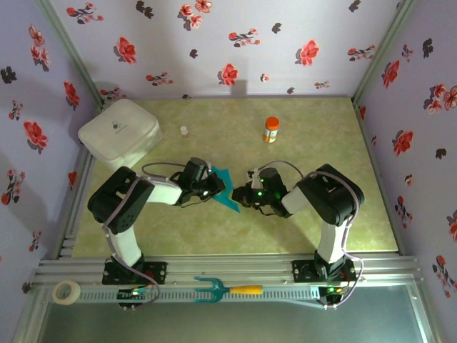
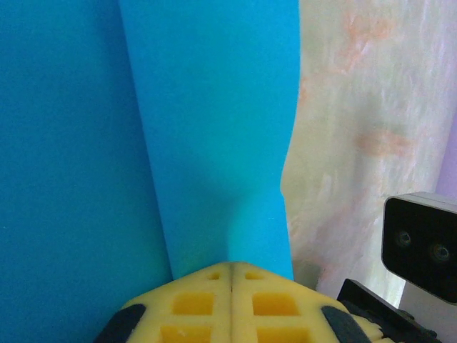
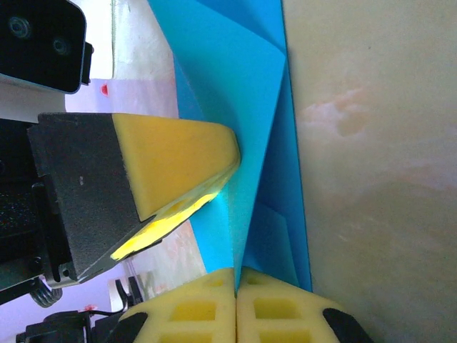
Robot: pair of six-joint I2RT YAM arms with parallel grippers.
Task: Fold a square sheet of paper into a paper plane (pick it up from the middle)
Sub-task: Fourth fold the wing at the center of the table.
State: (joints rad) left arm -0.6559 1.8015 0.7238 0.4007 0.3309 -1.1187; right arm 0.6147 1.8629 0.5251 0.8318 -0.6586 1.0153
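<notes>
Top external: the folded teal paper (image 1: 230,202) is held between the claws. It is pinched by the left claw (image 2: 230,275) and the right claw (image 3: 235,275) alike.

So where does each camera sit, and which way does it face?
Top external: above and behind the arms, looking down at the table; both arms show.
Left wrist: on the left arm, looking along the shut left gripper at teal-blue paper.
Right wrist: on the right arm, along the shut right gripper; the left gripper's finger intrudes.
Shared: the paper, pinched by both.
</notes>
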